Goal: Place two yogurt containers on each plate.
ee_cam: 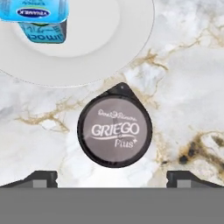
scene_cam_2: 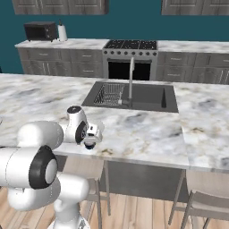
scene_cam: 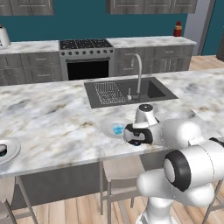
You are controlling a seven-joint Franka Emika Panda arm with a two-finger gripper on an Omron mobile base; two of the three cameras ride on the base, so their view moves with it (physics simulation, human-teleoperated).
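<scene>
A dark yogurt container (ee_cam: 114, 131) with a grey lid stands on the marble counter, just off the rim of a white plate (ee_cam: 109, 43). A bright blue yogurt container (ee_cam: 39, 19) sits on that plate. My gripper (ee_cam: 114, 179) hangs just short of the dark container, open, with one fingertip (ee_cam: 41, 178) to each side and wide of it. From the left base view, the gripper (scene_cam: 135, 139) points down near the counter's front edge, beside the plate (scene_cam: 107, 127) with the blue container (scene_cam: 117, 129). A second plate (scene_cam: 13, 151) at the far left holds a dark container (scene_cam: 2, 150).
A sink (scene_cam: 127, 92) with a tall faucet (scene_cam: 139, 74) lies behind the near plate. The counter's front edge (scene_cam: 65, 164) runs close under the gripper. Stools (scene_cam: 118, 175) stand below it. A stove (scene_cam: 85, 57) is at the back wall.
</scene>
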